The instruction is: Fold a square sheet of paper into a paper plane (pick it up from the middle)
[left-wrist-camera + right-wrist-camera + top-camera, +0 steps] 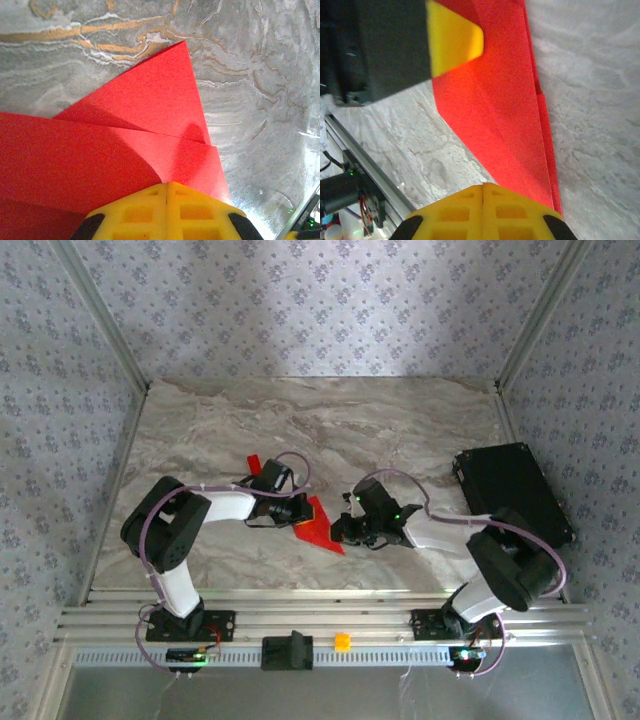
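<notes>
Here, red paper wedge (318,525) lying flat, closed jaws over either end.

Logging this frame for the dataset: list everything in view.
paper: one, red, folded wedge, table centre
block: one, small, red, table, left of centre
case: one, black, table's right side
cube: one, orange, near rail
mount: one, black, near rail, left of cube
table: one, grey marble
left gripper: one, yellow fingers, shut, over the paper
right gripper: one, yellow fingers, shut, at the paper
</notes>
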Motion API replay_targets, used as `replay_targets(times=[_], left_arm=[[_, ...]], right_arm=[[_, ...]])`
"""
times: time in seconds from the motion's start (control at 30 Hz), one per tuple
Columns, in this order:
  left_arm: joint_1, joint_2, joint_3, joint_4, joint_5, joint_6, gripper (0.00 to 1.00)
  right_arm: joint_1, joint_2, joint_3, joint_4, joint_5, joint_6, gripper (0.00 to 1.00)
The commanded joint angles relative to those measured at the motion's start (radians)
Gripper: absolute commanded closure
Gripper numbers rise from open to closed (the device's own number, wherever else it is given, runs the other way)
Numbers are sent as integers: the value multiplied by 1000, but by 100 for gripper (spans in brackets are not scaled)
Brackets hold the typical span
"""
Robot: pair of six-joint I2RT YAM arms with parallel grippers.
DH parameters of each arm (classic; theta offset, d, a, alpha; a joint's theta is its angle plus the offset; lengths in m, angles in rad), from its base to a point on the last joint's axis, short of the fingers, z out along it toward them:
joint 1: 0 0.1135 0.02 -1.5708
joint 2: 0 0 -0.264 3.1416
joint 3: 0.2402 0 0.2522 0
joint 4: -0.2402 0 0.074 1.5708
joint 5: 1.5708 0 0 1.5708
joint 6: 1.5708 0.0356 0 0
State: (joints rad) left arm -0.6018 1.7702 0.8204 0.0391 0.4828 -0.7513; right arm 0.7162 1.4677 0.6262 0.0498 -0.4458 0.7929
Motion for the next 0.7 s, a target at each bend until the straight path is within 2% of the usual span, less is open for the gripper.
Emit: replay_targets(times=[0.0, 0.2, 0.43, 0.67], left_arm=[[10, 49, -24, -71, -76, 23, 94], [10, 56, -18, -74, -72, 32, 95], [10, 58, -10, -84, -67, 37, 95], [9, 70, -13, -82, -67, 43, 95]], right_arm=[[-41, -51, -28, -49, 37, 5, 96], [-30, -17, 2, -13, -32, 1, 100], [21, 133, 97, -54, -11, -17, 100], [21, 193, -9, -21, 3, 7, 100]])
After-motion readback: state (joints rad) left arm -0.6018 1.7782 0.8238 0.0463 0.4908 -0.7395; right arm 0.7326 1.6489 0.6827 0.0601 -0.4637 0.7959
